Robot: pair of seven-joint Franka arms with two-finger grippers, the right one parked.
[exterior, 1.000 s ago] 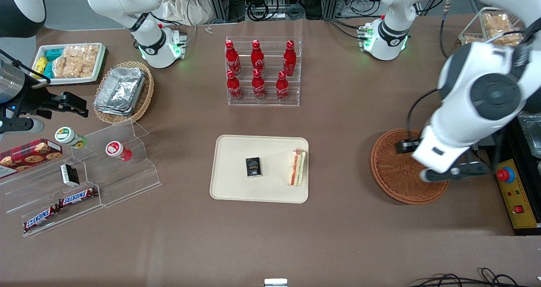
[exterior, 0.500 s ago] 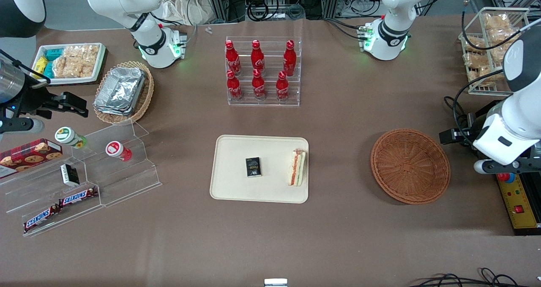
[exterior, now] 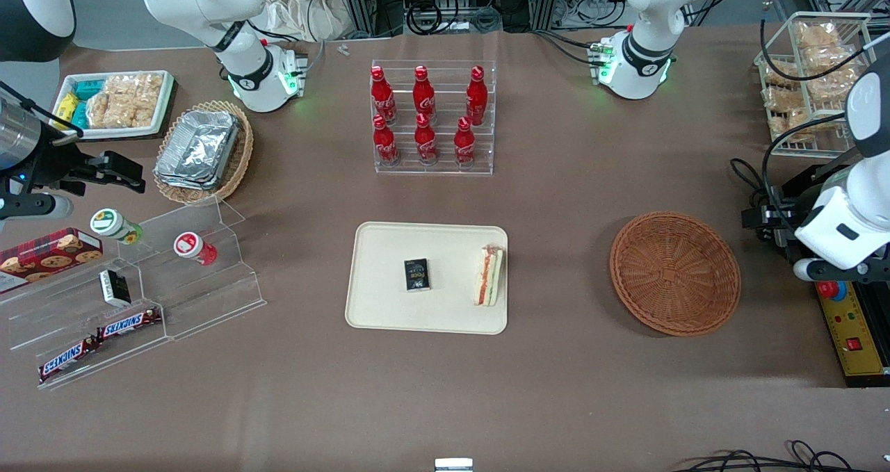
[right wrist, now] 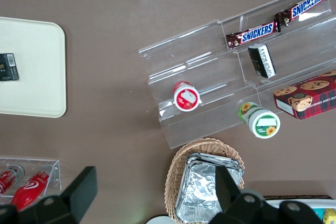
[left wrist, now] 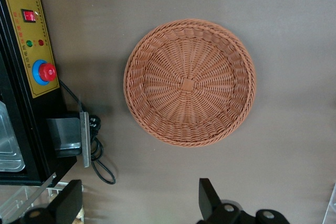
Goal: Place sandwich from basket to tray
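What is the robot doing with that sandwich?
Right now nothing is holding it. The sandwich lies on the tray, beside a small black box. The basket has nothing in it, so the move looks done. The gripper hangs open and empty, high above the table near the basket, toward the working arm's end of the table.
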